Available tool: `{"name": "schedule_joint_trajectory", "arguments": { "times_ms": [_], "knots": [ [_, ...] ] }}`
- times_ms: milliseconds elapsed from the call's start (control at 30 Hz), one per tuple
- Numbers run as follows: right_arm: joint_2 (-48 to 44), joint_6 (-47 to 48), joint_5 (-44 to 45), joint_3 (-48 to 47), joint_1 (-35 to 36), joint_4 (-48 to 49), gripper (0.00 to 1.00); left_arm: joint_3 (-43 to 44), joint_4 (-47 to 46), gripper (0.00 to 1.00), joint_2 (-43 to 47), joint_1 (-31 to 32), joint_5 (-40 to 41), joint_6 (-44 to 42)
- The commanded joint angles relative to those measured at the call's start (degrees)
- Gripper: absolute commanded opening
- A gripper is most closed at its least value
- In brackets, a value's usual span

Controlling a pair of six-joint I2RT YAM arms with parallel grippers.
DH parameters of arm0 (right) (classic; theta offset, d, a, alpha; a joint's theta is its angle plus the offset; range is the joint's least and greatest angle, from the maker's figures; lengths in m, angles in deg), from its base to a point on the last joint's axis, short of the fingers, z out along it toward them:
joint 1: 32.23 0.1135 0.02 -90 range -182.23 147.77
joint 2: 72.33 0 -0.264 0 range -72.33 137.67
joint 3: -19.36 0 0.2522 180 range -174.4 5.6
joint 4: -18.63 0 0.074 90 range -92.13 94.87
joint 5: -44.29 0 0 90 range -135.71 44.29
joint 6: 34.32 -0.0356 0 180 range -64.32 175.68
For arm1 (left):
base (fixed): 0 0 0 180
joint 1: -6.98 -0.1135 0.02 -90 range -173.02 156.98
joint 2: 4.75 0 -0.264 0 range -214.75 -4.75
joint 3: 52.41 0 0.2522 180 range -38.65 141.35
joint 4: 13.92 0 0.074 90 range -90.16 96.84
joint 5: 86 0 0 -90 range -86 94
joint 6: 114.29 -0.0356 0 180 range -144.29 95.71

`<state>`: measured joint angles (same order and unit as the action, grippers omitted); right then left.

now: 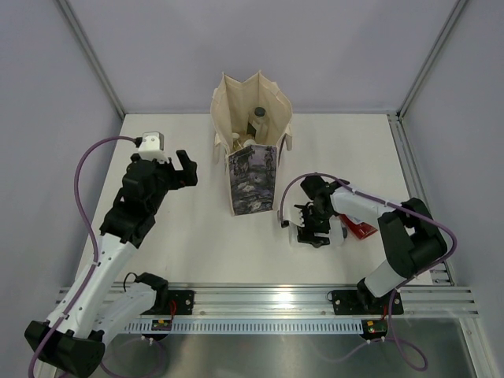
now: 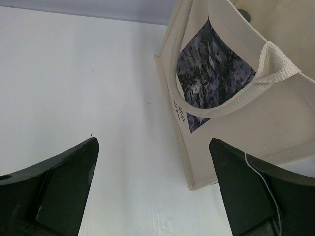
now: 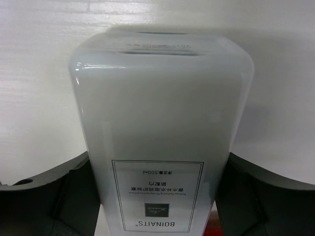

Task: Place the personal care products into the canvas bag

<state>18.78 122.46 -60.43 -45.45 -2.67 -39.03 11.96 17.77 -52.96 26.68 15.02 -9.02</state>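
The canvas bag (image 1: pixel 236 110) stands open at the back middle, its dark print (image 1: pixel 253 179) facing me. A dark-capped bottle (image 1: pixel 259 114) and pale items (image 1: pixel 246 143) sit inside it. My right gripper (image 1: pixel 313 224) is down at the table right of the bag, its fingers pressed on both sides of the white rectangular bottle (image 3: pixel 162 118), which lies flat. The flat red bottle (image 1: pixel 362 229) lies just right of it. My left gripper (image 1: pixel 186 168) hovers open and empty left of the bag (image 2: pixel 275 128).
Grey walls close the table at the back and sides. A metal rail (image 1: pixel 268 303) runs along the near edge by the arm bases. A side rail (image 1: pixel 413 173) runs along the right edge.
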Motion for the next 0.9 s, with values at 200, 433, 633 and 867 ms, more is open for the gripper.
{"name": "schedule_joint_trajectory", "arguments": {
  "times_ms": [200, 433, 633, 867],
  "knots": [
    [-8.7, -20.3, -29.3, -9.3, -10.8, -6.9, 0.0, -1.3, -3.3, 0.99, 1.2, -0.7, 1.9, 3.1],
    [-12.0, -36.3, -47.8, -15.4, -17.9, 0.6, 0.0, -2.2, -5.4, 0.99, -0.5, -1.3, 0.0, 6.0],
    [-18.4, -56.7, -52.8, -20.6, -18.0, 21.3, 0.0, -3.1, -5.8, 0.99, -0.7, -1.6, -0.6, 7.4],
    [-12.3, -74.8, -46.7, -33.7, -16.8, 32.3, 0.0, -4.3, -6.8, 0.99, 0.0, -2.6, -1.4, 8.2]
  ]
}}
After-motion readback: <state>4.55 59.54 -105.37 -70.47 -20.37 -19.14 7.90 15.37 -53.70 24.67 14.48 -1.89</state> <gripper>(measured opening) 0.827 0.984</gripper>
